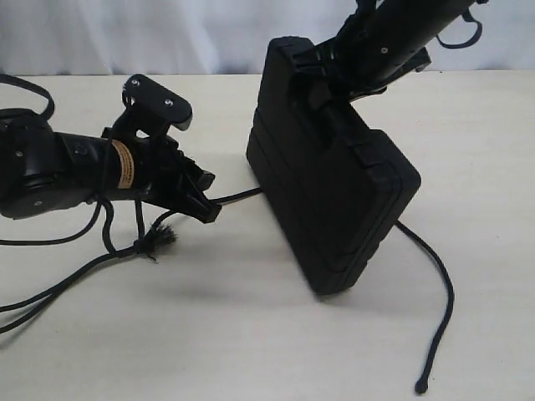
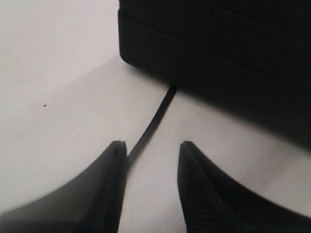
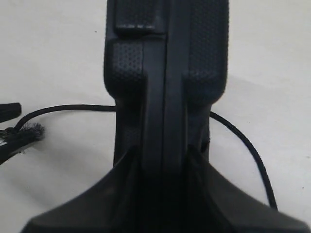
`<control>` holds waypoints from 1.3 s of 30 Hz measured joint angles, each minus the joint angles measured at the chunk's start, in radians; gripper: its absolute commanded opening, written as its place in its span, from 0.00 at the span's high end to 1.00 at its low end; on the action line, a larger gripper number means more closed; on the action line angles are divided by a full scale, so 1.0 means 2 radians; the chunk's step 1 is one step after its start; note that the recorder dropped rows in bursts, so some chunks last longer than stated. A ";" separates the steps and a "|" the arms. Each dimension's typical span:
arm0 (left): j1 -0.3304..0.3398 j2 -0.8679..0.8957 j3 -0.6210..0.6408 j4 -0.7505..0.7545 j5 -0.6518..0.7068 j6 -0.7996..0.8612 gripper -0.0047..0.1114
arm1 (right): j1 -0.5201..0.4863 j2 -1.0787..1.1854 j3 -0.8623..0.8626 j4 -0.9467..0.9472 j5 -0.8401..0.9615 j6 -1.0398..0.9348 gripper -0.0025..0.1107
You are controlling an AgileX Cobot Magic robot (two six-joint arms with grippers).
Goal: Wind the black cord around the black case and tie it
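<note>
While the right gripper (image 3: 163,160) clamps the rigid-looking black case (image 1: 334,192) upright mid-table, the limp black cord (image 1: 436,280) runs from under it toward nine o'clock, reaching the left gripper's (image 2: 151,145) parted jaws; I'd pinch there.

Table (image 1: 251,334): pale cream top, matte. Case (image 1: 334,192) stands on it on a narrow edge, tilted, near the middle. Cord (image 1: 435,276) lies on the top and passes under the case. Right of the case it curves forward to a knobbed tip (image 1: 420,387). Left of it: frayed knot (image 1: 157,241), on or just over the top, cannot tell; doubled strands trail off left.
</note>
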 measured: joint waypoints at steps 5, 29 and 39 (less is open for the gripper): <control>0.000 0.012 0.000 0.000 -0.030 -0.001 0.66 | 0.012 -0.008 0.000 -0.127 0.010 0.087 0.94; 0.000 0.012 0.000 0.002 -0.044 -0.001 0.66 | 0.079 0.031 -0.007 -0.166 -0.018 0.139 0.94; 0.000 0.047 0.000 0.002 -0.141 -0.012 0.66 | 0.081 0.037 -0.007 -0.135 -0.025 0.139 0.94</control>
